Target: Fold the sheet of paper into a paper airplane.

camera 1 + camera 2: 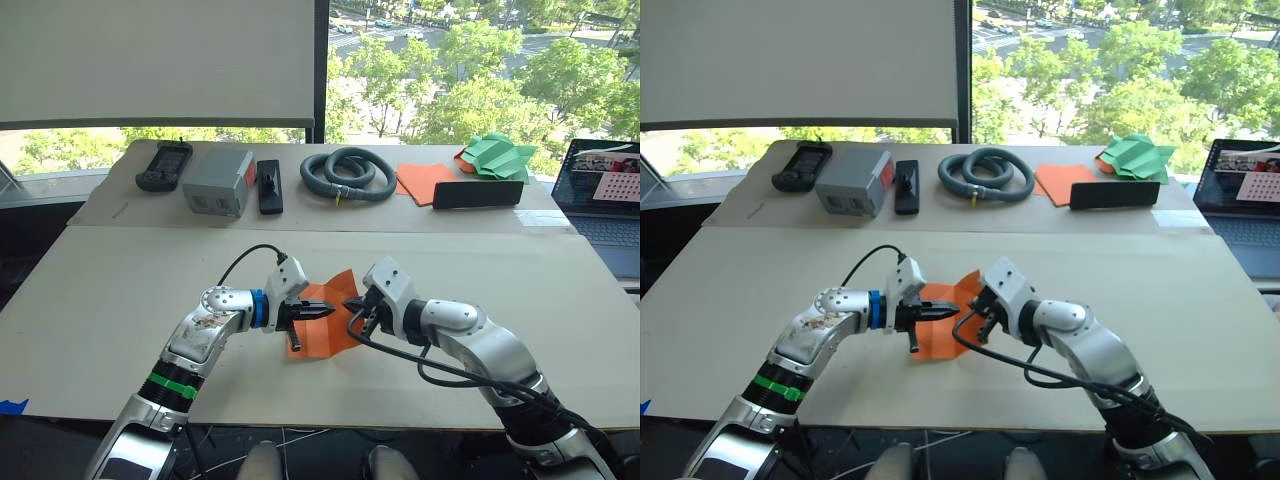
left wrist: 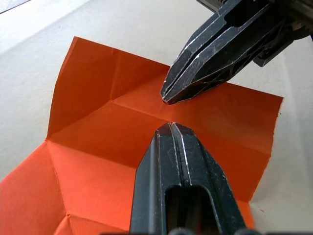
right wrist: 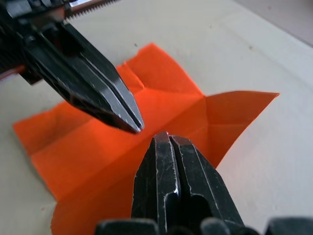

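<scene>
Both closed tips, left end effector and right end effector, hover over the sheet of paper; it looks flimsy, light and springy, best pinched at its lifted far corner.

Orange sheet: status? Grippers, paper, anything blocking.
Left gripper shut, right gripper shut, tips facing each other over the sheet of paper. Sheet creased, unfolded, flat on the table, one corner lifted. Nothing in the way.

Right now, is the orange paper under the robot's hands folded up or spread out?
Mostly spread out. The sheet of paper lies opened on the table, creased, with one corner lifting. Both shut grippers, left and right, point at its middle.
</scene>
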`<state>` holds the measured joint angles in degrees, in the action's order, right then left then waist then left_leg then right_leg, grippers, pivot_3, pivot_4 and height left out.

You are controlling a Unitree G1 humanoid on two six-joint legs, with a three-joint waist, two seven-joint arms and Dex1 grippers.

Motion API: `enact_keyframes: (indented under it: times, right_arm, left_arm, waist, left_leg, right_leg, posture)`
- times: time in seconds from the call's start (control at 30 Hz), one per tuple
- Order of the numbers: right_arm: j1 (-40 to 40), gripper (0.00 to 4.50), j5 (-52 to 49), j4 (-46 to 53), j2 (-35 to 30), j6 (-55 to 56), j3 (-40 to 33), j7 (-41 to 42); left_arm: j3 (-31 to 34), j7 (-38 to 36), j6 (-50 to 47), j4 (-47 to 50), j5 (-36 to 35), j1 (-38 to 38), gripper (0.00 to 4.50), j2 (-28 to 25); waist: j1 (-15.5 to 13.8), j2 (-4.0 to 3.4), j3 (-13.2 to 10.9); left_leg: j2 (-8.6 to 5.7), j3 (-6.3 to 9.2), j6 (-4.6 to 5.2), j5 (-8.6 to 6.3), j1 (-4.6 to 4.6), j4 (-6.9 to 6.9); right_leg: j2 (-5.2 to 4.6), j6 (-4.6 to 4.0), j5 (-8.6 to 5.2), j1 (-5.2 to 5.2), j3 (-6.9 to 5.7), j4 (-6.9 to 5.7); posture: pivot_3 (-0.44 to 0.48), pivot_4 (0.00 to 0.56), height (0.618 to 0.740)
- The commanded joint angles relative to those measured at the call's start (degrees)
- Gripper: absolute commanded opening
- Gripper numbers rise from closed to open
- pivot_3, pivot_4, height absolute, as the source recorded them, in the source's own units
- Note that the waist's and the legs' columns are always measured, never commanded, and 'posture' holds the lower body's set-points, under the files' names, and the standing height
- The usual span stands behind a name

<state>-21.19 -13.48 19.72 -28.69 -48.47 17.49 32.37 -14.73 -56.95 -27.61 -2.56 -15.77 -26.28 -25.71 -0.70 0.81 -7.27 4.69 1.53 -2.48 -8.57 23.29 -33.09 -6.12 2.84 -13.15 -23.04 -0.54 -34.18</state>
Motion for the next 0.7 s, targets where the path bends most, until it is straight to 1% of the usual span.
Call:
enact_keyframes:
  times: [0.03,0.2,0.33,0.4,0.53,0.7]
  right_arm:
    - [0.36,0.02,1.39,-0.05,-0.5,-0.49,-0.76,-0.98]
    - [2.4,0.02,1.88,-0.95,-0.17,0.19,-1.05,-1.21]
    - [3.66,0.02,3.06,-3.2,0.77,1.4,0.16,-1.78]
    - [4.25,0.02,3.75,-4.78,1.43,2.12,0.27,-2.33]
    - [4.64,0.02,5.1,-6.62,1.87,3.85,0.18,-2.97]
    - [2.2,0.02,1.75,-8.12,7.39,6.61,-7.23,-5.52]
  left_arm:
    - [1.51,-0.23,1.0,2.06,0.23,1.44,0.0,-1.97]
    - [1.48,-0.52,2.68,-0.68,1.45,5.11,0.0,-4.93]
    - [0.5,0.19,4.87,-4.19,3.5,6.21,0.0,-5.19]
    - [0.06,0.13,5.75,-4.81,4.17,6.69,0.0,-5.25]
    - [-0.66,0.03,6.52,-5.02,5.05,7.19,0.0,-5.02]
    - [-0.58,0.08,6.39,-5.15,5.03,6.7,0.0,-4.41]
  waist:
    - [0.02,0.0,0.0]
    - [0.13,-0.01,0.0]
    - [-0.05,0.0,0.02]
    - [-0.01,0.0,0.09]
    - [0.05,-0.02,0.23]
    - [0.05,-0.05,0.27]
  left_leg:
    - [0.0,0.0,0.0,0.0,0.01,0.01]
    - [0.01,0.02,0.0,0.0,-0.08,0.03]
    - [0.01,0.02,-0.01,-0.01,-0.15,-0.01]
    - [0.01,0.01,-0.3,-0.19,-0.15,-0.01]
    - [0.01,0.01,-0.31,-0.19,-0.25,-0.03]
    - [0.02,0.01,-0.32,-0.2,-0.32,-0.03]
  right_leg:
    - [0.0,0.0,0.01,0.01,0.01,-0.03]
    - [0.01,0.01,0.02,-0.05,0.01,-0.06]
    - [0.01,0.01,0.02,-0.07,-0.01,-0.01]
    - [0.0,0.01,0.02,-0.06,-0.01,0.03]
    - [0.0,0.01,0.02,0.01,-0.01,0.02]
    - [0.01,0.01,0.02,0.04,0.0,-0.01]
  posture:
    - [0.0,0.15,0.704]
    - [0.0,0.15,0.704]
    - [0.0,0.15,0.704]
    - [0.0,0.15,0.704]
    - [0.0,0.15,0.704]
    - [0.0,0.15,0.704]
